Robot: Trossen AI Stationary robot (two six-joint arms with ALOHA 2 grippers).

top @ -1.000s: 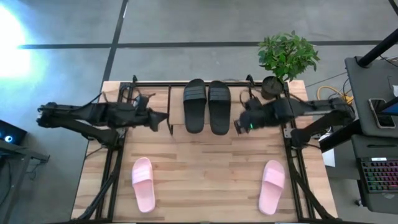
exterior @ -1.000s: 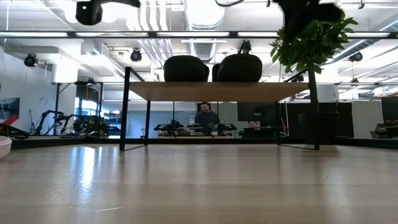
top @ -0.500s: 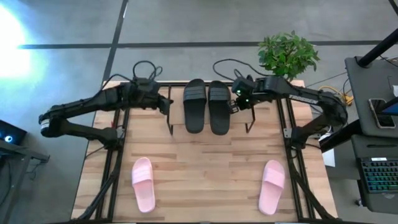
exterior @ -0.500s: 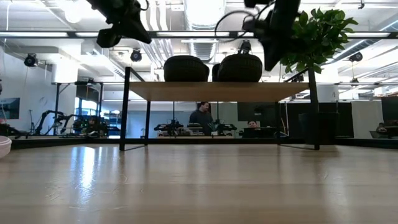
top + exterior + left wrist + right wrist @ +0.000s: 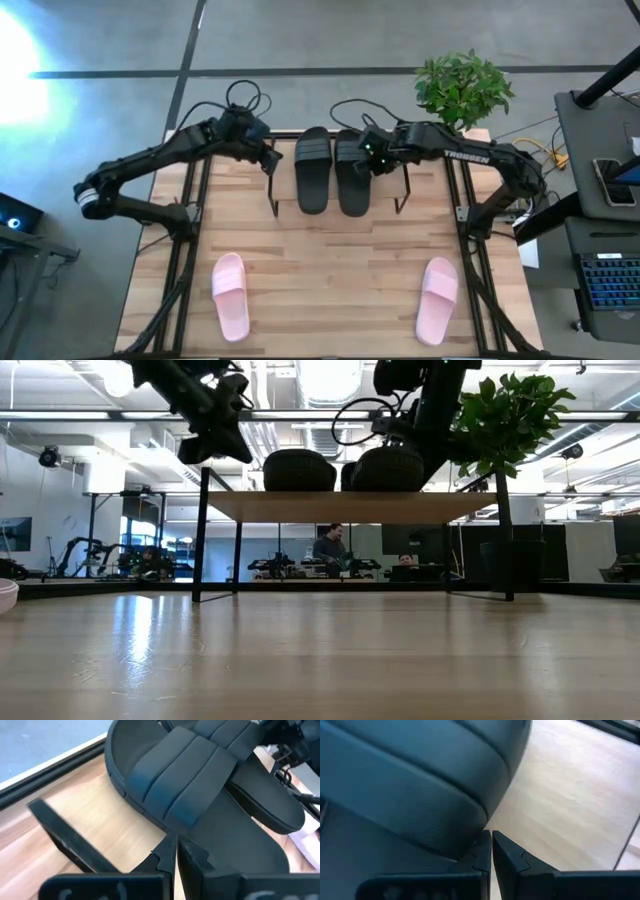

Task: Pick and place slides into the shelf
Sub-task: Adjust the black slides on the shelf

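Note:
Two black slides stand side by side on the shelf's wood board [image 5: 350,506], soles down: the left one [image 5: 312,170] and the right one [image 5: 352,172]. My left gripper [image 5: 271,160] is shut and hangs a little to the left of the left black slide [image 5: 170,785], pointing at its side. My right gripper [image 5: 370,160] is shut at the outer side of the right black slide [image 5: 405,785], next to its strap. Two pale pink slides [image 5: 230,295] [image 5: 437,298] lie flat on the table near its front edge, one left and one right. My left gripper touches nothing. My right gripper's shut fingertips [image 5: 487,845] stand slanting down right beside the right black slide's strap edge [image 5: 470,827]; I cannot tell whether they touch it. The slide rests flat on the shelf board.
A potted plant [image 5: 462,88] stands at the table's far right corner, close behind my right arm. The shelf's black legs [image 5: 203,535] [image 5: 503,535] stand on the table. Bare wood lies between the pink slides. People sit in the room beyond [image 5: 330,550].
Both arms have swung toward the table's far edge and sunk a little. My left gripper has come to the left black slide's side. My right gripper has come in to the right black slide's side. Both stay shut. The slides have kept their places.

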